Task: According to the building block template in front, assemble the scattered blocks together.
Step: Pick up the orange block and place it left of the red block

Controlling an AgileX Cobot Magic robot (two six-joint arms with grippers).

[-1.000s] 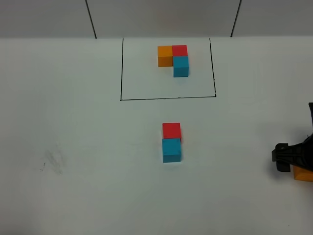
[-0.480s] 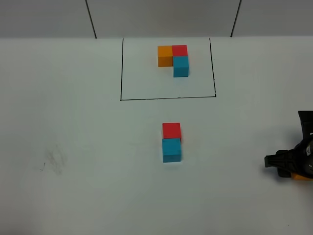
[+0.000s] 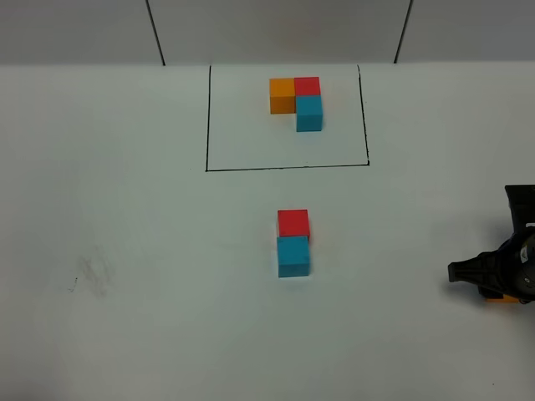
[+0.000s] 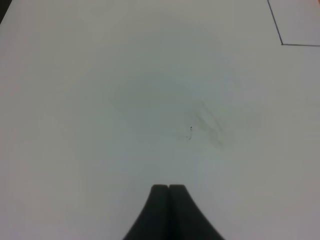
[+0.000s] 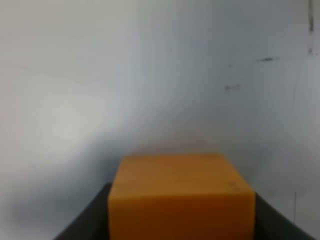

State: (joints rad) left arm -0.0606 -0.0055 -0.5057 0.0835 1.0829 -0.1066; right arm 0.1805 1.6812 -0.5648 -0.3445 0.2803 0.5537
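three scattered blocks (image 3: 293, 256), one three-cube template (image 3: 297, 102)

1. White matte tabletop (image 3: 125, 209) fills nearly the whole high view, no texture or pattern.
2. Far edge meets a plain grey back wall (image 3: 276, 29).
3. Two thin dark lines run up that wall, one on the left (image 3: 155, 32), one on the right (image 3: 404, 32), each leaning slightly.
4. Faint grey scuff (image 3: 88, 276) on the table's left side; the left wrist view shows it as smeared streaks.
5. A few small dark specks (image 5: 265, 59) mark the surface in the right wrist view.
6. Lighting is even and diffuse, shadows soft.
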